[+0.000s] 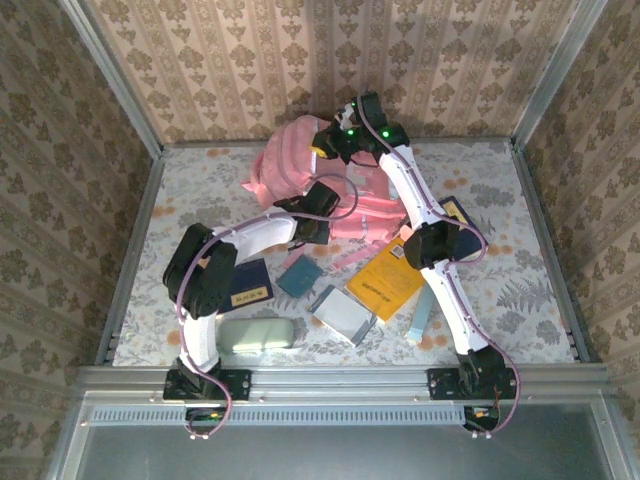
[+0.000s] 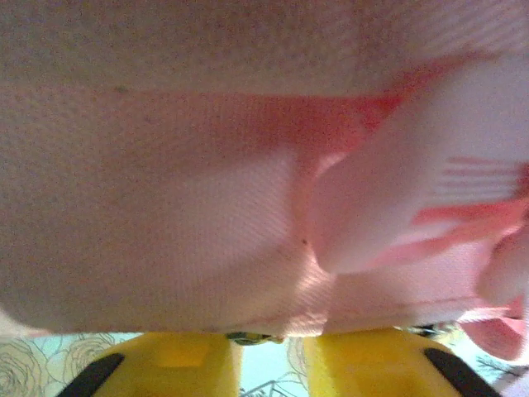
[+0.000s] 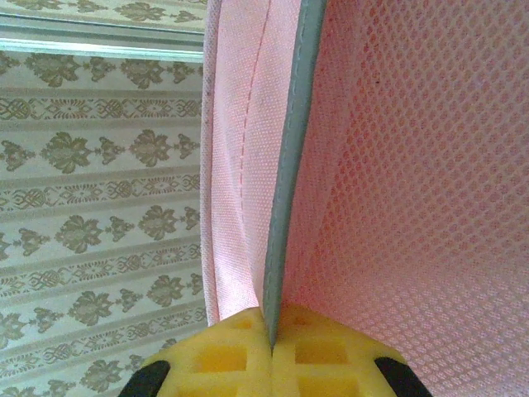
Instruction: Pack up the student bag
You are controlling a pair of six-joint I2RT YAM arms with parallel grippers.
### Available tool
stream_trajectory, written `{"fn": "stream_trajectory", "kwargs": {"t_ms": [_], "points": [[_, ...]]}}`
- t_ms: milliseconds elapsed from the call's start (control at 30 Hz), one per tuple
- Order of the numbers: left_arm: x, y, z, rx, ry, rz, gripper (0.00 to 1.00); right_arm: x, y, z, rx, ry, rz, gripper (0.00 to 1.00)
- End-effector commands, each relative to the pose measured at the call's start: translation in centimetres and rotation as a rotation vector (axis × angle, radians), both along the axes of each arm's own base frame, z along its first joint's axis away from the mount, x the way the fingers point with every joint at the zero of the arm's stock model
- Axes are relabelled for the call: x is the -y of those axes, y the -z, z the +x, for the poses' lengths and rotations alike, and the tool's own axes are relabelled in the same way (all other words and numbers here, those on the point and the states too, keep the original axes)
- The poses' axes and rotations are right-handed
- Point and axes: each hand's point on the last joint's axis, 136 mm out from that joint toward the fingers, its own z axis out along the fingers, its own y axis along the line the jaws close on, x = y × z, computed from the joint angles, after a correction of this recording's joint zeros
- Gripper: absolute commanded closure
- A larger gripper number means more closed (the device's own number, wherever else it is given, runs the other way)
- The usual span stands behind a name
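At the far middle of the tabletop (image 1: pixel 530 200), from above, seeing the student bag (image 1: pixel 285 160) lying close to the back wall. Finding the right arm (image 1: pixel 410 185) bending over its far top edge and the left arm (image 1: pixel 250 235) leaning in at its near left side. Noting, on the nearer tabletop, an orange booklet (image 1: pixel 385 280), a dark blue booklet (image 1: pixel 250 283), a small teal book (image 1: pixel 298 275), a grey notebook (image 1: pixel 343 315), a pale blue strip (image 1: pixel 422 318) and a pale green case (image 1: pixel 255 333), all lying outside the student bag.

Through the left wrist camera, looking at the student bag's pink weave (image 2: pixel 207 207) crowding close over two yellow fingers (image 2: pixel 173 364). Seeing the left jaws standing apart, a slice of tabletop (image 2: pixel 269 368) showing in the gap and nothing pinched there.

Through the right wrist camera, seeing the right jaws clenching a grey-trimmed edge (image 3: pixel 289 165) of the student bag, between plain pink cloth and pink mesh (image 3: pixel 413 165), yellow fingers (image 3: pixel 223 356) meeting on it, patterned wall (image 3: pixel 99 165) showing behind.
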Motion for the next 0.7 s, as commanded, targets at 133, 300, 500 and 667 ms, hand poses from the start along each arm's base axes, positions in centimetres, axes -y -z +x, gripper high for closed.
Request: {"fn": "stream_trajectory", "kwargs": {"t_ms": [133, 300, 500, 667], "points": [[-0.8, -1.1, 1.7, 0.041, -0.040, -0.012, 0.93, -1.0, -5.0, -1.8, 0.082, -0.060, 0.074, 1.00], [-1.7, -1.3, 1.4, 0.042, -0.039, -0.003, 1.00, -0.7, -4.8, -1.9, 0.096, -0.063, 0.050, 1.00], [-2.9, -1.9, 1.0, 0.032, -0.047, -0.038, 1.00, 0.6, -3.4, -1.7, 0.118, -0.032, -0.059, 0.70], [-2.1, -2.8, 0.9, 0.024, -0.026, -0.107, 1.00, 3.1, -1.1, -1.7, 0.113, 0.032, -0.246, 0.36]]}}
